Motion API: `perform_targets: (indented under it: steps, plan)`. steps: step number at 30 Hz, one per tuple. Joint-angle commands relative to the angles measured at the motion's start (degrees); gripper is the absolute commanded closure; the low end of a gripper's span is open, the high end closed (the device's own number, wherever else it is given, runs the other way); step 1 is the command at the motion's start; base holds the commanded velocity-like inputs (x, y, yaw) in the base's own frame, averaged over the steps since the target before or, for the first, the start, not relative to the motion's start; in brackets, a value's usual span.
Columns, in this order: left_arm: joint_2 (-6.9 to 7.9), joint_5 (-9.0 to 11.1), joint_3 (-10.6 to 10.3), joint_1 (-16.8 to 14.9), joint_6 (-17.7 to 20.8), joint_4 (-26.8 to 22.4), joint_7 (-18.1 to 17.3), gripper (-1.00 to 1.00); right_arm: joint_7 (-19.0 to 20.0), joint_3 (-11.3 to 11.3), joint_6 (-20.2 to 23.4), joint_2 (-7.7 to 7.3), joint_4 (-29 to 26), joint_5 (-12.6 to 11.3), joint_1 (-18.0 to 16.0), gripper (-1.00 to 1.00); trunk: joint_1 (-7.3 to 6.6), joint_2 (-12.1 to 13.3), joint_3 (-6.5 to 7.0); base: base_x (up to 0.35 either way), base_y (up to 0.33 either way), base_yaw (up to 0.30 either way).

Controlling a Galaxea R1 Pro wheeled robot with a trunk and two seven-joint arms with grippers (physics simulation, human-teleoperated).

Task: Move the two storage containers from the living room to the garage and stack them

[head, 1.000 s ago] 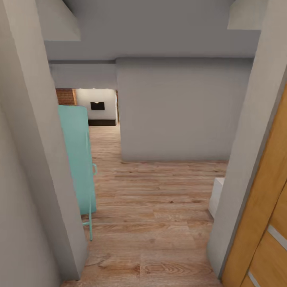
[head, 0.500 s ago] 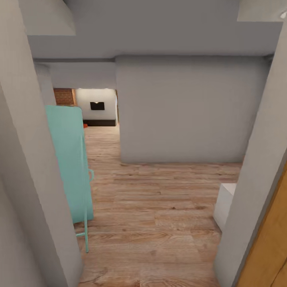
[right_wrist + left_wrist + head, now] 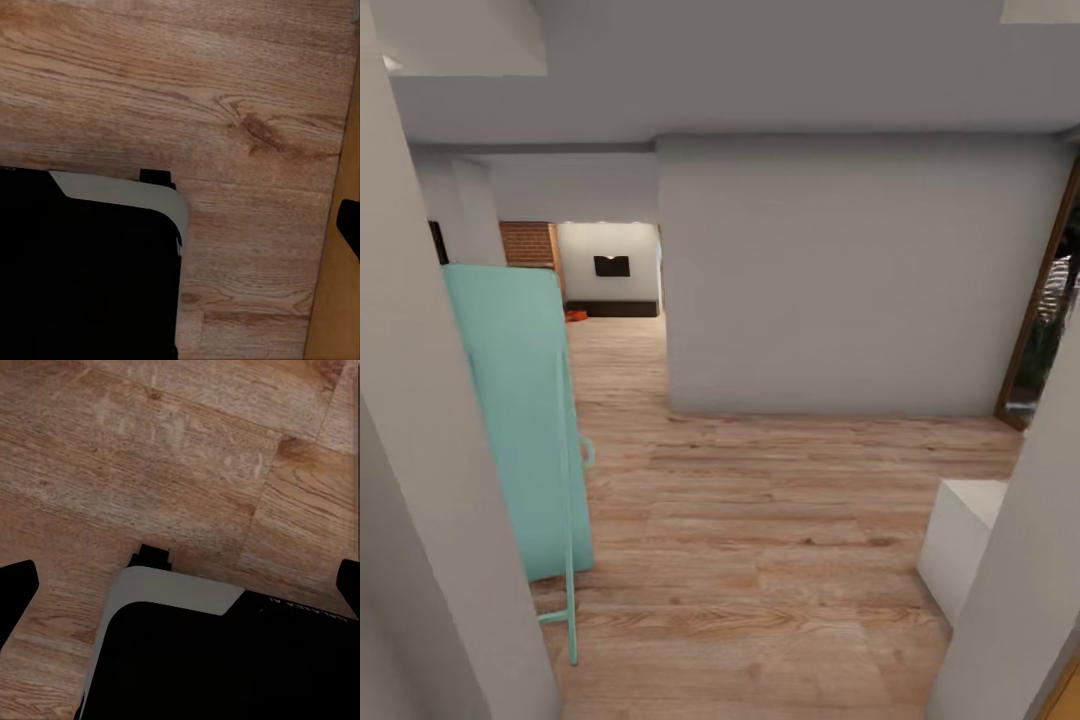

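Two grey wall edges frame the head view, which suggests the robot stands in a doorway facing a hall of light wood plank floor (image 3: 760,560). Going left to right: the near left wall (image 3: 420,450), then a mint-green panel on thin legs (image 3: 520,420) standing just beside that wall, likely parked out of the passage. Past it, far down the corridor, a red brick surface (image 3: 526,243) and a dark low cabinet (image 3: 610,308) mark the living room, and a small orange-red speck (image 3: 576,316) on the floor there may be one of the storage containers, though it is too small to be sure. A large grey wall (image 3: 860,270) blocks the middle; a white block (image 3: 965,540) sits low at the right.

Both arms appear to hang down, wrist cameras facing the planks and the robot's dark base (image 3: 225,660). The left gripper (image 3: 180,585) shows dark fingertips at opposite picture edges, spread wide and holding nothing. Of the right gripper, one fingertip (image 3: 349,225) shows, so I cannot tell its state.
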Motion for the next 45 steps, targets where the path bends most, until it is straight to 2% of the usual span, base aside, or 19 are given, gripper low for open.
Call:
perform_targets:
  steps: [1,11,45]
  plan:
    - [0.00,0.5,-0.5,0.0,0.1,0.0,0.1,-1.00,-0.2,0.4,-0.3,0.04,0.2,-0.1,-0.1,-1.00,0.04,0.0,-0.08,0.323,0.000,0.001]
    - [-0.02,0.5,-0.5,0.0,0.0,0.0,0.2,-1.00,-0.3,-0.2,-0.3,0.39,0.2,-0.4,-0.1,-1.00,0.04,0.0,-0.08,0.323,0.000,0.000]
    - [0.00,0.5,-0.4,0.0,0.3,0.0,0.2,-1.00,-0.2,0.4,-0.3,-0.05,0.2,-0.1,-0.1,-1.00,0.04,0.0,-0.08,0.323,0.000,0.000]
